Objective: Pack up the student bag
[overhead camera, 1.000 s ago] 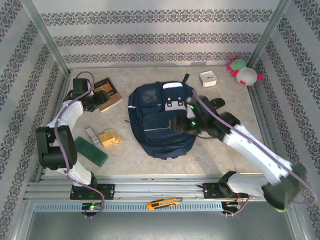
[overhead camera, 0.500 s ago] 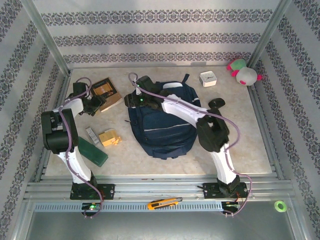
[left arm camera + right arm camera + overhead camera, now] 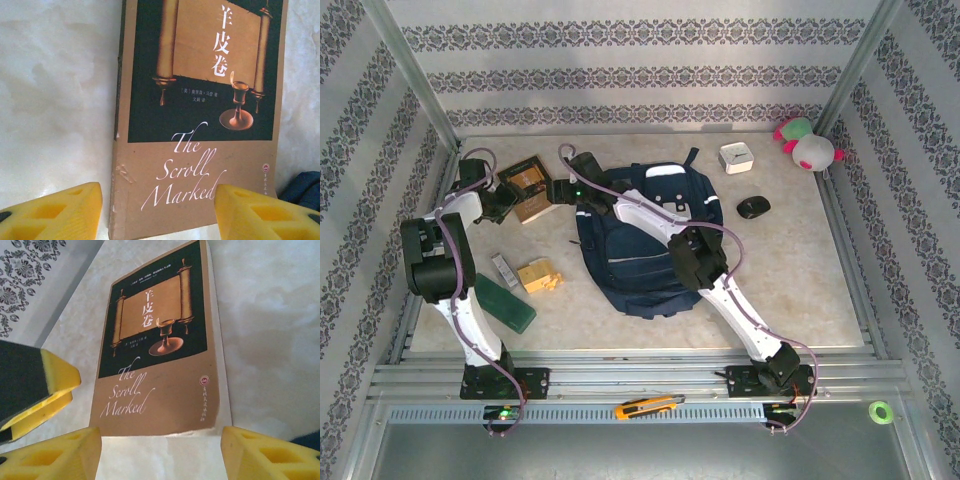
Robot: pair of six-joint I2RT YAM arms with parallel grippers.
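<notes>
The student bag [image 3: 640,245], a navy backpack with white patches, lies flat mid-table. A brown book titled "The Scroll Marked" [image 3: 530,185] lies to its left. My left gripper [image 3: 503,203] hangs over the book's near-left end. In the left wrist view its yellow fingers [image 3: 55,212] stand open above the book [image 3: 200,100], one beside the spine, the other over the cover. My right gripper [image 3: 560,190] reaches across the bag to the book's right side. It is open, and the book's [image 3: 160,355] near edge lies just ahead of its fingers [image 3: 270,455].
A green case [image 3: 503,302], a tan box [image 3: 538,276] and a small grey item [image 3: 503,268] lie at the front left. A white box [image 3: 735,158], black mouse [image 3: 753,207] and plush toy [image 3: 807,145] are at the back right. A utility knife [image 3: 648,407] rests on the front rail.
My right arm has swung from the right side across the bag to the book at the left. The left gripper has narrowed a little and stays by the book.
</notes>
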